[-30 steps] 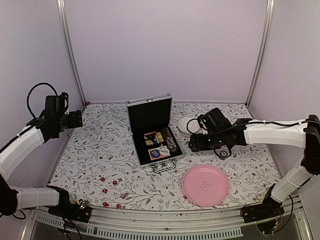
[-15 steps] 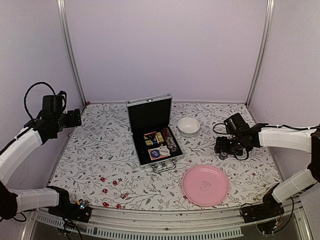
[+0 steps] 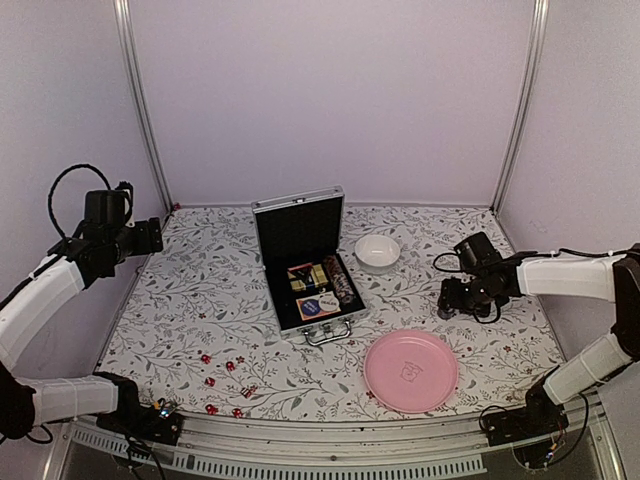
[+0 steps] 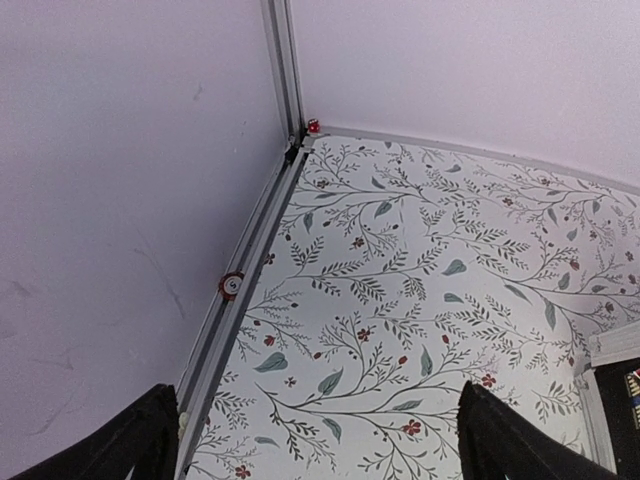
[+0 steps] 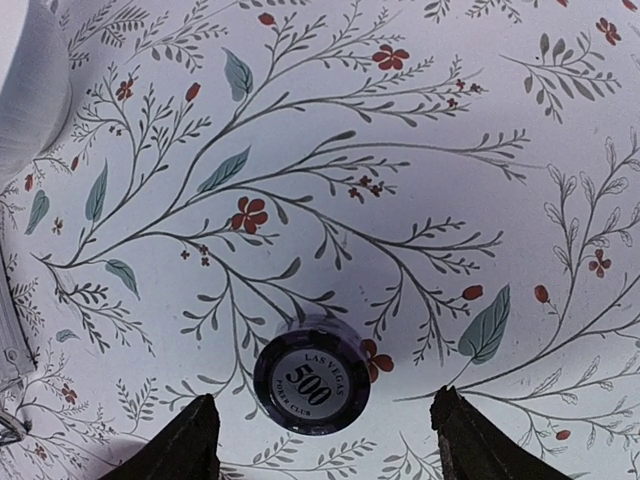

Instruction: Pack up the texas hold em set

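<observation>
Floral table (image 3: pixel 200 290) carries open briefcase (image 3: pixel 298 232), white bowl (image 3: pixel 377 240), pink plate (image 3: pixel 410 370), dice (image 3: pixel 229 366), chip (image 5: pixel 311 374).

- One case (image 3: pixel 305 262) on my top view.
- One bowl (image 3: pixel 377 251).
- One plate (image 3: pixel 410 371).
- Dice (image 3: pixel 229 366): I count seven loose near the front edge, though they are tiny and I may be off by one.
- One more die (image 4: pixel 313 126) in the far left corner.
- One loose chip (image 5: pixel 311 375) under my right wrist camera.
- Chips (image 3: pixel 343 280) in the case: one row, too small for me to count.
- Two card boxes (image 3: pixel 314 276) in the case, as far as I can tell.
</observation>
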Tool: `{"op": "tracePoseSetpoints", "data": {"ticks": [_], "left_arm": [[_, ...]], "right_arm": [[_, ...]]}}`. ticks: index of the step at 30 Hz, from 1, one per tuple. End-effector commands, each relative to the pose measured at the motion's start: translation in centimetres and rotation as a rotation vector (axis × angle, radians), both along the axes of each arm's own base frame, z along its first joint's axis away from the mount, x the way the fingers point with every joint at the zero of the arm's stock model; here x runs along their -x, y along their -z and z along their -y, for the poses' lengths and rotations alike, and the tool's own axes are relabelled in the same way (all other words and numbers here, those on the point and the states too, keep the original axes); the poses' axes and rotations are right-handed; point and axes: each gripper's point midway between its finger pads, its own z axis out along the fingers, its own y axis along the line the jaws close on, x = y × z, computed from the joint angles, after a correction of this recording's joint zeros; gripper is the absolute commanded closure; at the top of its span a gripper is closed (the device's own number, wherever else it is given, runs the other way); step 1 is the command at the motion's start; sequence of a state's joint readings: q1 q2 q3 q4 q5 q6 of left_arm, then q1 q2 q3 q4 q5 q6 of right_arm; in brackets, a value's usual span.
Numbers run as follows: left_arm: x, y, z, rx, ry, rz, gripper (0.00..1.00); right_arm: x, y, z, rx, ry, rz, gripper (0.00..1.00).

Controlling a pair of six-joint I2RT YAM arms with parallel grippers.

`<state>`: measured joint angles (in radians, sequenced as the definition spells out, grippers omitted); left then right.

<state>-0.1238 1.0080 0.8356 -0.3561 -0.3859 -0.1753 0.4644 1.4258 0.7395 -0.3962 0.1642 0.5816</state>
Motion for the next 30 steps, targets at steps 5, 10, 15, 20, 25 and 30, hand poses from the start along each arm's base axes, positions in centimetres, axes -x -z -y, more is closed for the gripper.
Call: {"op": "tracePoseSetpoints", "data": {"ticks": [5,10,15,20,25,30], "left_arm": [[0.1,-0.6,-0.2,0.002,0.003,0.027,0.03],[0.2,-0.6,-0.2,0.001,0.001,0.030,0.03],[0.2,-0.6,-0.4,-0.003,-0.008,0.030,0.03],[0.2,-0.4,-0.5,-0.008,-0.013,0.022,0.03],[0.2,-0.5,-0.4,-0.005,-0.011,0.024,0.03],[0.3,-1.0,-0.3,0.003,-0.004,0.040,0.03]], "right_arm": [[-1.6,0.4,-1.9,-0.051,-0.045,0.003,0.30],[-2.0,1.5,-2.1,-0.031,-0.057,-0.023,0.33],[-1.9,2.2,-1.9,-0.013,-0.061,-0.038,0.37],[-1.6,2.7,-1.5,0.008,-0.060,-0.047,0.40],[-1.5,3.2,-0.9,0.043,-0.049,-0.052,0.50],[-1.7,2.6,-1.0,0.037,-0.052,-0.039,0.60]]}}
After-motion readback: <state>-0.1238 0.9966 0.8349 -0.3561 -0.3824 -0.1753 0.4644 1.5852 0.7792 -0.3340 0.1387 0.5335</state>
